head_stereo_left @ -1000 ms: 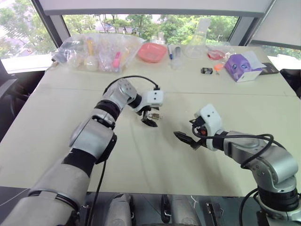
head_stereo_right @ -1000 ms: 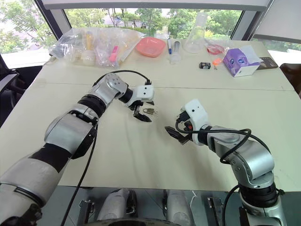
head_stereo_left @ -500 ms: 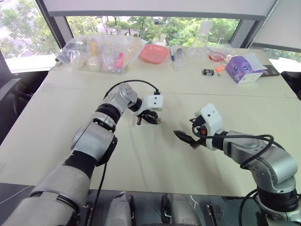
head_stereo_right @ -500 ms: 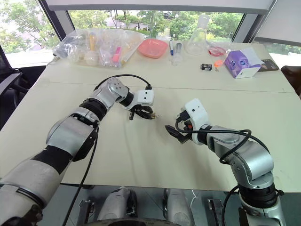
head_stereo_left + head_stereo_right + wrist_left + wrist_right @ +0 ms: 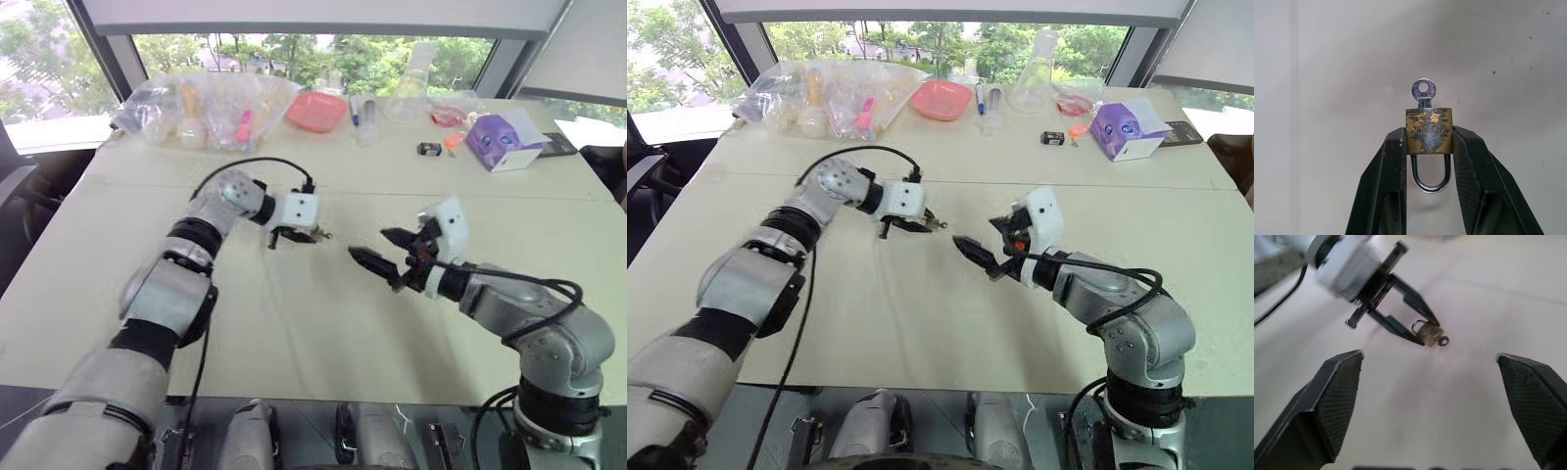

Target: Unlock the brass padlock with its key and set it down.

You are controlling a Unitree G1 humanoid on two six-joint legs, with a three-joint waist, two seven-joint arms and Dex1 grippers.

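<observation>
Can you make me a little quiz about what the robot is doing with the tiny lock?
1. True or false: the left hand is shut on the brass padlock.
2. Where is the key?
A. lying on the table
B. sticking out of the padlock's body
C. held in the right hand
3. Fill in: the right hand is ____, with nothing between its fingers.

Key:
1. True. Its two black fingers squeeze the padlock's sides.
2. B. The key's round end pokes out of the body on the side away from the shackle.
3. Open. It faces the padlock with a gap between them.
</observation>
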